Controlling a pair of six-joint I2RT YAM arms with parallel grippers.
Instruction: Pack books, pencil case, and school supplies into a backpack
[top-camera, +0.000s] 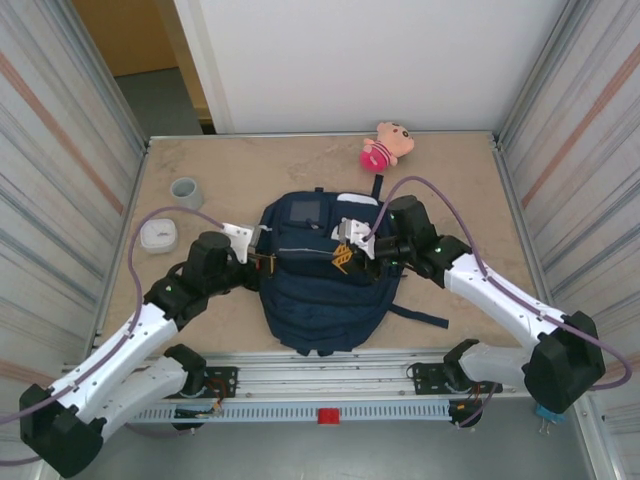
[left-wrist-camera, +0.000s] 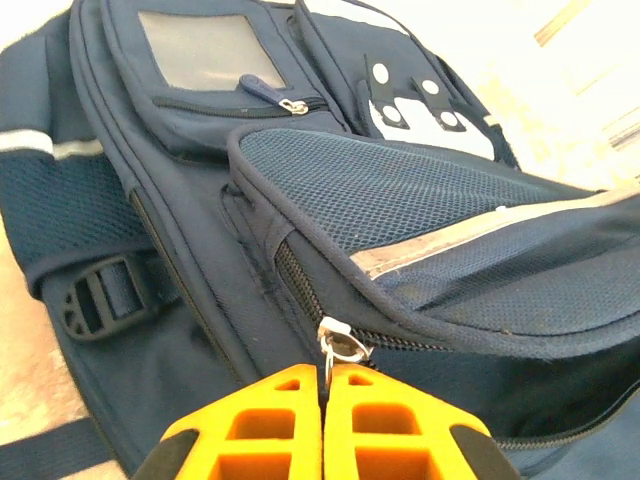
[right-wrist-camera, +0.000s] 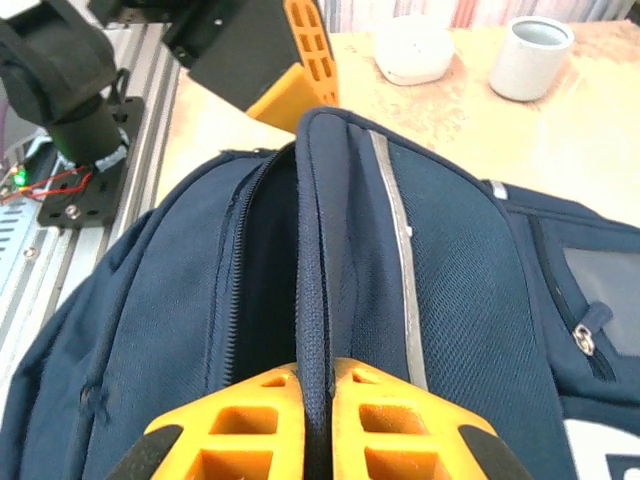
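Observation:
The navy backpack (top-camera: 320, 310) lies flat in the middle of the table, its top towards the near side. My left gripper (top-camera: 266, 260) is at its left side, shut on the metal zipper pull (left-wrist-camera: 337, 350) of the main zip, orange fingers (left-wrist-camera: 270, 420) pressed together. My right gripper (top-camera: 343, 258) sits over the bag's middle, shut on the piped edge of the backpack's opening (right-wrist-camera: 318, 300). A dark gap shows beside that edge, between the zip teeth. The books, pencil case and school supplies are out of view.
A white rounded box (top-camera: 158, 235) and a grey cup (top-camera: 186, 189) stand left of the bag, also seen at the far side as box (right-wrist-camera: 412, 50) and cup (right-wrist-camera: 530, 55). A pink-and-tan plush toy (top-camera: 385, 145) lies at the back. Metal rails run along the near edge.

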